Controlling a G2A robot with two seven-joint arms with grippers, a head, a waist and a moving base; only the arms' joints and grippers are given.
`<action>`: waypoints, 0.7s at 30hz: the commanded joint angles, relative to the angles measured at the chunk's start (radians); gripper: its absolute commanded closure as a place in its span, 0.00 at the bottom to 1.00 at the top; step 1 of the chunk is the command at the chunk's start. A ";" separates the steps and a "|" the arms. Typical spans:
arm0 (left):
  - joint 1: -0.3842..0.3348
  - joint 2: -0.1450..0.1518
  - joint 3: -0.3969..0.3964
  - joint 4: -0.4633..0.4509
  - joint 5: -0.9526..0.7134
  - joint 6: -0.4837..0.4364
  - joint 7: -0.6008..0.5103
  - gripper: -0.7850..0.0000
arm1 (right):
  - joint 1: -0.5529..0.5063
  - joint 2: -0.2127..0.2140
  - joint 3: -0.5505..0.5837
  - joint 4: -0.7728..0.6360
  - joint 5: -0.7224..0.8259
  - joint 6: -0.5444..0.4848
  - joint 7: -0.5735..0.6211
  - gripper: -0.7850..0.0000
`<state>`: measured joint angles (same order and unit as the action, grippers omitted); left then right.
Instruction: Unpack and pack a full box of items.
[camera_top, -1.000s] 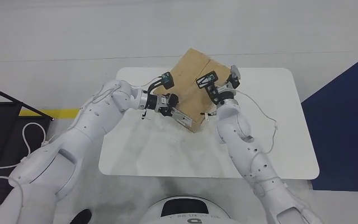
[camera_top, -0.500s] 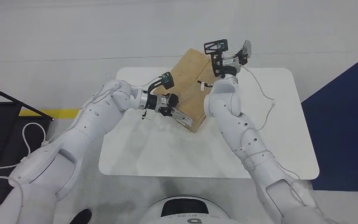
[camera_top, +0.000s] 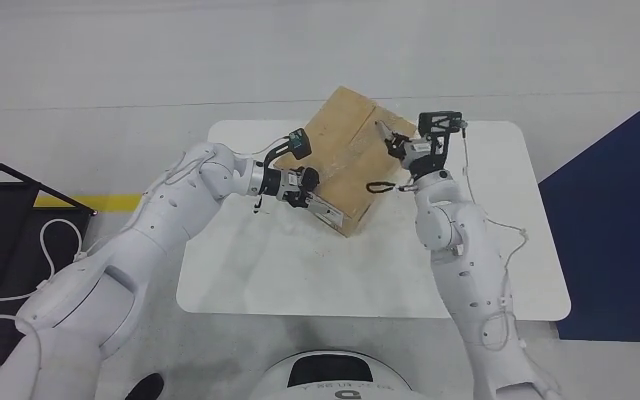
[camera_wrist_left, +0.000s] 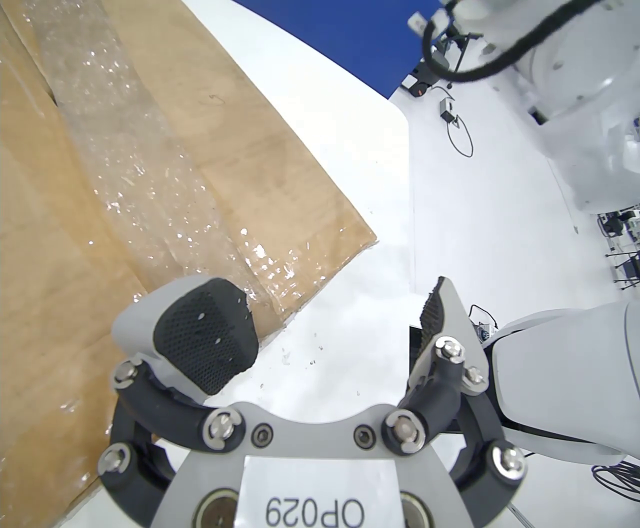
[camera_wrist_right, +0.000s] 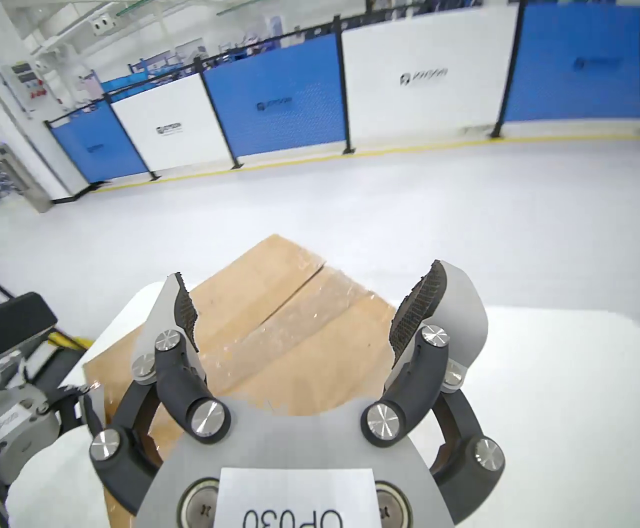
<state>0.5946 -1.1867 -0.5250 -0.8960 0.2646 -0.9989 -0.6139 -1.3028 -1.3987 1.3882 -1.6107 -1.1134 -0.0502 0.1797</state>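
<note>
A brown cardboard box (camera_top: 340, 140) stands at an angle on the far middle of the white table (camera_top: 300, 280), flaps shut under clear tape. My left gripper (camera_top: 322, 207) is open at the box's near corner; in the left wrist view (camera_wrist_left: 325, 325) one pad (camera_wrist_left: 205, 335) lies against the taped edge of the box (camera_wrist_left: 150, 175), the other hangs over bare table. My right gripper (camera_top: 384, 160) is open at the box's right side, a little above it. In the right wrist view (camera_wrist_right: 305, 310) the box's taped top (camera_wrist_right: 280, 340) lies between and beyond its fingers.
A thin cable (camera_top: 492, 215) trails across the table's right part beside the right arm. A dark blue floor area (camera_top: 600, 200) lies past the table's right edge, a black frame (camera_top: 30, 200) off its left. Blue and white fence panels (camera_wrist_right: 280, 105) stand far behind.
The right arm swung from over the box top up past its far edge, then came back down to the box's right side. The left arm and the box have not moved.
</note>
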 joint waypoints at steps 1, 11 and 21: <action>0.000 0.000 0.000 0.000 0.000 0.000 0.000 0.00 | 0.030 0.000 0.003 0.073 0.076 -0.079 0.020 0.00; 0.011 0.002 -0.008 -0.014 0.010 0.024 0.020 0.00 | 0.235 -0.017 -0.051 0.371 0.275 -0.168 0.041 0.00; 0.049 0.030 -0.068 -0.082 0.047 0.045 0.038 0.00 | 0.316 -0.041 -0.095 0.463 0.244 0.001 -0.209 0.00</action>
<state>0.6402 -1.1589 -0.5879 -0.9716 0.3106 -0.9545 -0.5744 -0.9952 -1.4379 1.2975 -1.1633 -0.8586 -0.0757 -0.0115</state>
